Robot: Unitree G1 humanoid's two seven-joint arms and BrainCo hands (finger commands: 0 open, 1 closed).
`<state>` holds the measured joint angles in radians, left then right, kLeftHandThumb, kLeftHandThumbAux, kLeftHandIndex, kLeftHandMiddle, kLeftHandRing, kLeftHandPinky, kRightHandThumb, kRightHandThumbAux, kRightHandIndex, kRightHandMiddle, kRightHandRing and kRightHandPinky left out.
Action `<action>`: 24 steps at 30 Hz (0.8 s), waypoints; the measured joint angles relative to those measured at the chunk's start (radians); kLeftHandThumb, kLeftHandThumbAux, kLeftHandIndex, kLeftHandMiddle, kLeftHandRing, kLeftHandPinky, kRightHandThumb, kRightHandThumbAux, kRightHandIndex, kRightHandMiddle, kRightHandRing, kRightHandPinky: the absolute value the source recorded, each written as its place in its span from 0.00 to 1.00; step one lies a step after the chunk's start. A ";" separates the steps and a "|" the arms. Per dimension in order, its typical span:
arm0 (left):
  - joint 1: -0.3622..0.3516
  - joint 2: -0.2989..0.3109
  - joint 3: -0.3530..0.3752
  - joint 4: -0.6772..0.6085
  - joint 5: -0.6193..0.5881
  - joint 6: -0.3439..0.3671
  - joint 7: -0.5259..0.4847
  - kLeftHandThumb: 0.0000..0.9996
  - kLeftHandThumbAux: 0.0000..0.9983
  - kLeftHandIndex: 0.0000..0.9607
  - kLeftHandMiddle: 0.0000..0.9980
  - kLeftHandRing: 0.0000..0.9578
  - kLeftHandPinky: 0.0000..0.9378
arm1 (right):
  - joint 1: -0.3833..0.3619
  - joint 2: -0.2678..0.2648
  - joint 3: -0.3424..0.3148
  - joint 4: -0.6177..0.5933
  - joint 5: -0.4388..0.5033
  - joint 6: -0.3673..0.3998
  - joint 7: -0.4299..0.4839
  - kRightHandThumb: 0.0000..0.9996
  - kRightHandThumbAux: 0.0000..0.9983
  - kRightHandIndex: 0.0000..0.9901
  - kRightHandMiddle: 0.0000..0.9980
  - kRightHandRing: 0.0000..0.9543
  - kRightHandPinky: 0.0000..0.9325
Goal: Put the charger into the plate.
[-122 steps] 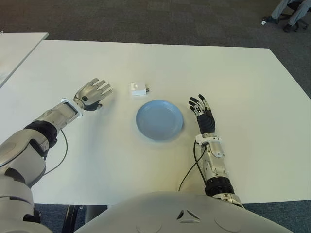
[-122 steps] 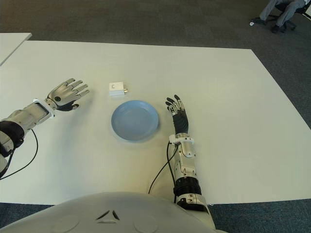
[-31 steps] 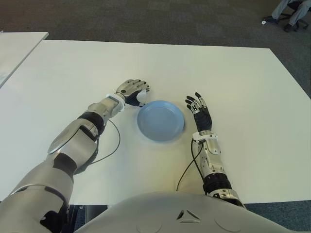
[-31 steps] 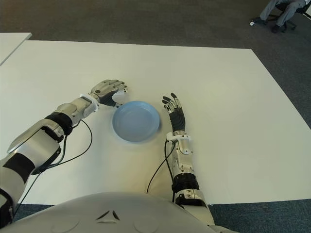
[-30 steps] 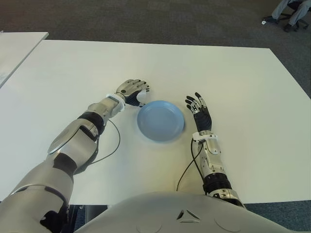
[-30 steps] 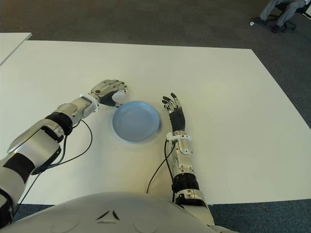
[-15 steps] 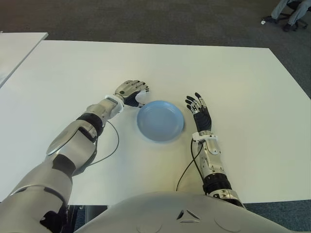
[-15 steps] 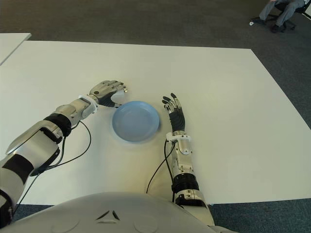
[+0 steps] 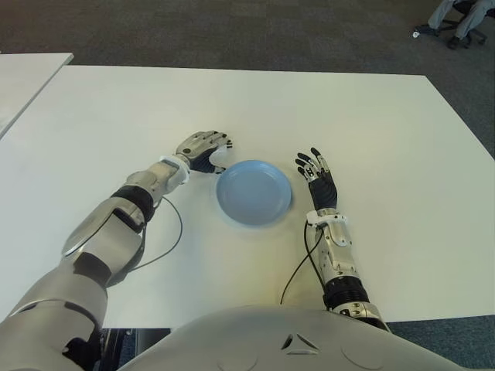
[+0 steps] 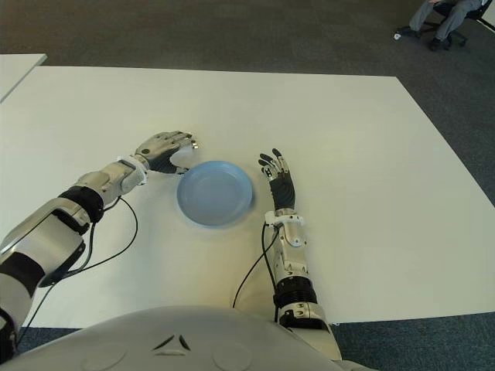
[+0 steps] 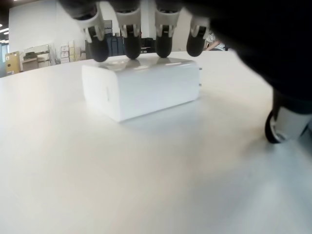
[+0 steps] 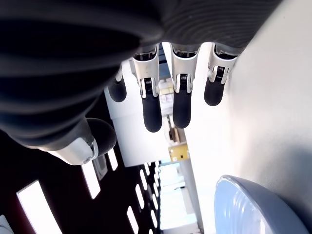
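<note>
The white charger [image 11: 141,87] lies flat on the white table [image 9: 371,131], just left of the empty blue plate [image 9: 254,192]. My left hand [image 9: 205,147] arches over it. In the left wrist view four fingertips [image 11: 127,46] touch the charger's top edge, while the thumb [image 11: 287,122] stands apart from its side. From the eye views only a white corner of the charger [image 10: 184,157] peeks out under the palm. My right hand [image 9: 315,176] shows to the right of the plate, fingers [image 12: 151,107] straight and spread, holding nothing.
A second white table [image 9: 23,77] stands at the far left. A seated person's legs and a chair [image 9: 456,15] are on the dark carpet at the back right. A black cable [image 9: 166,239] loops on the table beside my left forearm.
Four seconds ago my left hand was well left of the exposed charger; it has since moved over it. In the last second it shifted slightly left. The right hand has stayed put.
</note>
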<state>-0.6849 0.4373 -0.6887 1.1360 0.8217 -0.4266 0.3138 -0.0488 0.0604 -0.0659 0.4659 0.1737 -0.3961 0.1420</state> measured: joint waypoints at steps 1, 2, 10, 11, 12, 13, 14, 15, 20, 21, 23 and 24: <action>0.004 0.005 0.004 -0.002 -0.005 -0.005 -0.002 0.00 0.55 0.00 0.00 0.00 0.03 | 0.000 0.000 0.000 0.000 0.000 0.000 0.000 0.00 0.53 0.08 0.25 0.21 0.15; 0.010 0.012 0.009 -0.006 -0.012 -0.013 -0.005 0.00 0.56 0.00 0.00 0.00 0.03 | 0.000 0.000 0.000 0.000 0.000 0.000 0.000 0.00 0.53 0.08 0.25 0.21 0.15; 0.068 0.097 0.046 -0.046 -0.049 -0.079 -0.018 0.00 0.58 0.00 0.00 0.00 0.03 | 0.001 0.000 -0.001 0.000 0.001 0.000 0.000 0.00 0.53 0.08 0.25 0.22 0.15; 0.078 0.114 0.049 -0.061 -0.054 -0.089 -0.022 0.00 0.58 0.00 0.00 0.00 0.03 | 0.001 0.000 -0.001 0.000 0.001 0.000 0.001 0.00 0.53 0.08 0.25 0.22 0.15; 0.090 0.131 0.052 -0.075 -0.058 -0.101 -0.028 0.00 0.58 0.00 0.00 0.00 0.03 | 0.001 0.000 -0.001 0.000 0.002 0.000 0.001 0.00 0.53 0.08 0.25 0.22 0.15; 0.099 0.146 0.056 -0.088 -0.060 -0.110 -0.033 0.00 0.58 0.00 0.00 0.00 0.03 | 0.001 0.000 -0.002 0.000 0.003 0.000 0.001 0.00 0.53 0.08 0.25 0.22 0.15; 0.111 0.164 0.060 -0.103 -0.063 -0.118 -0.039 0.00 0.59 0.00 0.00 0.00 0.03 | 0.001 0.000 -0.002 0.000 0.004 0.000 0.001 0.00 0.53 0.08 0.25 0.22 0.15; 0.120 0.177 0.063 -0.116 -0.066 -0.124 -0.044 0.00 0.59 0.00 0.00 0.00 0.03 | 0.001 0.000 -0.002 0.000 0.005 0.000 0.001 0.00 0.53 0.08 0.25 0.22 0.15; 0.183 0.263 0.087 -0.203 -0.078 -0.175 -0.076 0.00 0.60 0.00 0.00 0.00 0.03 | 0.000 0.000 -0.003 0.001 0.008 0.000 0.003 0.00 0.53 0.08 0.25 0.21 0.15; 0.195 0.277 0.090 -0.218 -0.080 -0.183 -0.080 0.00 0.60 0.00 0.00 0.00 0.03 | 0.000 0.000 -0.003 0.001 0.008 0.000 0.003 0.00 0.53 0.08 0.25 0.21 0.15; 0.212 0.300 0.096 -0.243 -0.086 -0.195 -0.092 0.00 0.60 0.00 0.00 0.00 0.02 | 0.000 0.000 -0.004 0.002 0.009 0.000 0.003 0.00 0.53 0.08 0.25 0.21 0.15; 0.221 0.308 0.100 -0.254 -0.087 -0.200 -0.098 0.00 0.60 0.00 0.00 0.00 0.02 | 0.000 0.000 -0.005 0.002 0.010 0.000 0.003 0.00 0.53 0.08 0.25 0.21 0.15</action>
<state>-0.4642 0.7451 -0.5886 0.8817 0.7344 -0.6268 0.2159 -0.0488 0.0601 -0.0705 0.4683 0.1833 -0.3960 0.1448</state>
